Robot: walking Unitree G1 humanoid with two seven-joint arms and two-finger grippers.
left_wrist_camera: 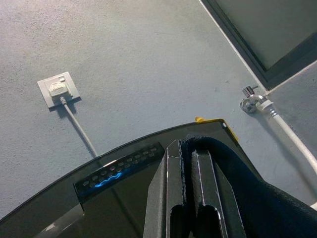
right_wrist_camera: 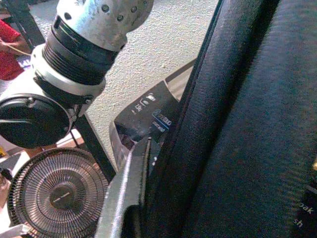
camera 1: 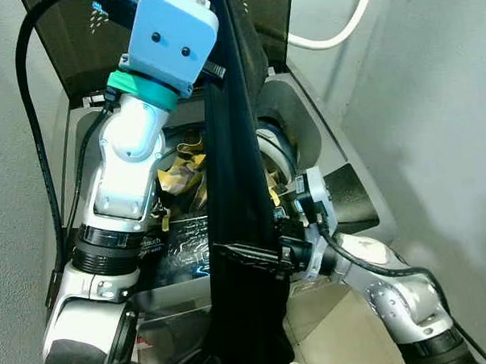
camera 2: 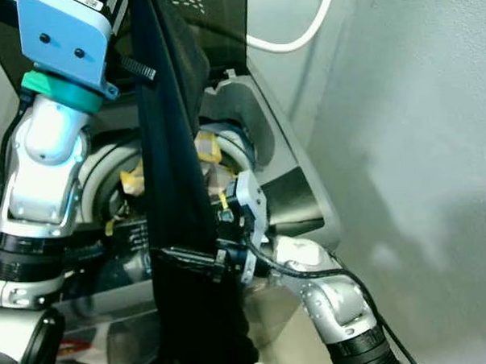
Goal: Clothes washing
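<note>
some legible text on the washer panel

- A wall socket sits on the grey wall, with a white cable running from it.
- A metal tap feeds a white hose.
- A round fan stands low.

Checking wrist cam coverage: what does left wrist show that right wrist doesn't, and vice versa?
Left wrist only: grey wall socket with cable, metal tap with white hose, tinted washer lid, left gripper shut on the cloth.
Right wrist only: round black fan, silver left arm, washer control panel.
Both: long black garment.
</note>
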